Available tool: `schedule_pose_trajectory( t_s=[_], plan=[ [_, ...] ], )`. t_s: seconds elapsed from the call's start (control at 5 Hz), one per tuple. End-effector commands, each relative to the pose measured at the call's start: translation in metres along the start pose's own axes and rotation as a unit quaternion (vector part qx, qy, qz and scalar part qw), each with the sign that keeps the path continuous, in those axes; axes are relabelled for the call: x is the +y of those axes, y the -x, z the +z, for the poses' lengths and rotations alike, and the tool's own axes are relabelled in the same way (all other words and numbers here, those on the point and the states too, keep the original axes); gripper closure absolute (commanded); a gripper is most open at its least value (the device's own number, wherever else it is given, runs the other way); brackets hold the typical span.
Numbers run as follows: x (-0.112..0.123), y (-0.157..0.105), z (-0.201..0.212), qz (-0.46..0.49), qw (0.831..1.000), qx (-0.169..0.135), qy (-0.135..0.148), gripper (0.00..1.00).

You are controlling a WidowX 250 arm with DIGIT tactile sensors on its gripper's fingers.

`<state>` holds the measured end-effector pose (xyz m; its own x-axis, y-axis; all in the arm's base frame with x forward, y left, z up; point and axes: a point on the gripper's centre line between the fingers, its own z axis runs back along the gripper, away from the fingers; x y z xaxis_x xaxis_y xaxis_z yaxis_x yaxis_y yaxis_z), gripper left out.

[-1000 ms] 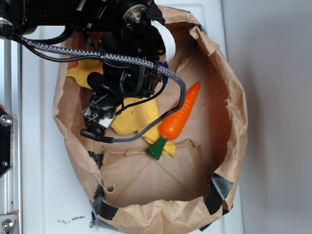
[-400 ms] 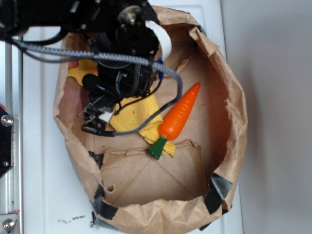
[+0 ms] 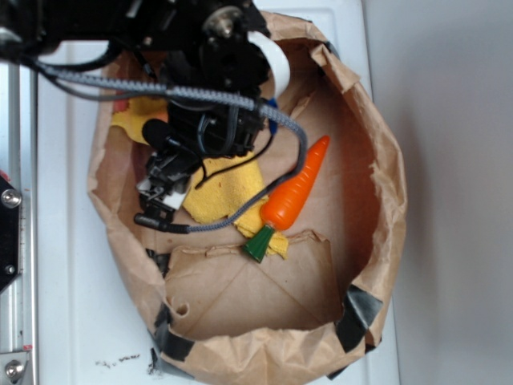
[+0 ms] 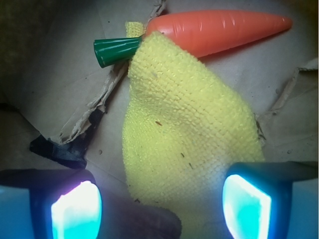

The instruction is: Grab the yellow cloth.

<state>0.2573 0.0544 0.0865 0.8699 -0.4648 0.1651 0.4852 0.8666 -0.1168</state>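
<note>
- The bright yellow terry-textured cloth (image 4: 184, 144) lay flat on the floor of the crumpled brown paper bag (image 3: 385, 200), which served as a shallow walled tray taped at its corners with black tape (image 3: 353, 317).
- One corner of the cloth touched the orange plastic toy carrot (image 3: 295, 192), reaching it just where the orange body met the green stem (image 4: 115, 50); in the overhead view a small bit of yellow also showed past the stem.
- The black robot gripper (image 4: 162, 206) hung over the end of the cloth farthest from the carrot, well inside the bag's walls.
- The jaws stood wide apart: the wrist view showed both glowing cyan pads (image 4: 75, 209), one at each lower corner, with the cloth's broad end running down between them.
- Nothing was gripped. No fold of the fabric looked pinched or lifted, and I could not tell whether the pads were touching the fabric or hovering just above it.
- By my reading the task was partway along: the approach and lining-up looked done, while the last descent, the closing on the fabric and the lift were left.
- The carrot lay clear of the pads, at the cloth's far corner, so a close at this spot seemed likely to catch cloth alone.
</note>
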Motion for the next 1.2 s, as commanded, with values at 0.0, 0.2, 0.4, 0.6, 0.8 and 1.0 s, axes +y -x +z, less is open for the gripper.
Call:
schedule_pose_trajectory(
  t_s=[0.0, 0.2, 0.4, 0.6, 0.8, 1.0],
  plan=[
    [0.004, -0.017, 0.001, -0.022, 0.999, -0.019, -0.045, 0.0],
    [0.014, -0.024, -0.023, -0.016, 0.997, 0.0, -0.071, 0.0],
    [0.011, -0.021, -0.029, -0.003, 0.996, 0.011, -0.089, 0.01],
    [0.013, -0.025, -0.028, 0.001, 0.996, 0.012, -0.09, 1.0],
    [0.012, -0.028, -0.018, -0.002, 0.997, 0.0, -0.081, 1.0],
    [0.007, -0.008, 0.021, 0.017, 0.997, -0.018, -0.08, 1.0]
  ],
)
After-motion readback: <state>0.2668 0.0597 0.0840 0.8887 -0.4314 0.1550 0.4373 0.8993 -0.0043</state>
